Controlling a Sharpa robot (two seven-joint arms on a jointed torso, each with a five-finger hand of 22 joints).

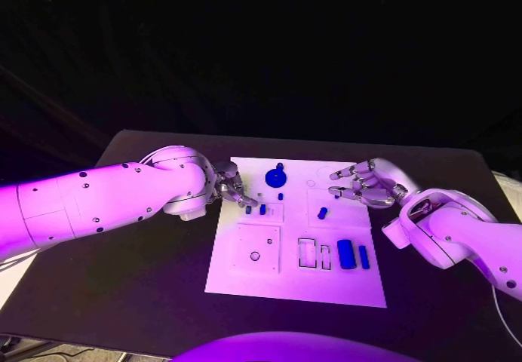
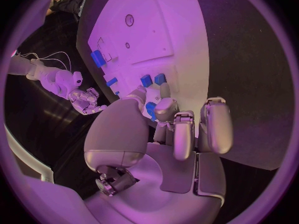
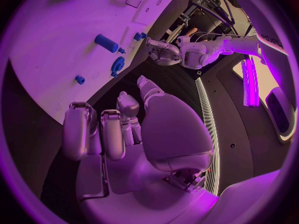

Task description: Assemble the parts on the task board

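The white task board (image 1: 245, 275) lies in the middle of the table. On its far part are a round blue disc (image 1: 276, 178), a small blue piece (image 1: 280, 196), two small blue pieces (image 1: 256, 210) and a blue cylinder (image 1: 322, 213). Two long blue blocks (image 1: 352, 255) lie at the near right. My left hand (image 1: 231, 188) hovers at the board's far left edge with its fingers apart, the fingertips (image 2: 167, 104) close to the two small pieces (image 2: 153, 79). My right hand (image 1: 364, 183) hovers at the far right edge, fingers loosely curled and holding nothing. The right wrist view shows the disc (image 3: 117, 64) and the cylinder (image 3: 106, 43).
Empty slots and holes (image 1: 313, 253) mark the board's near half, with a round hole (image 1: 256, 256) at the left. The black table (image 1: 142, 286) runs wide around the board. Both white arms reach in from the sides.
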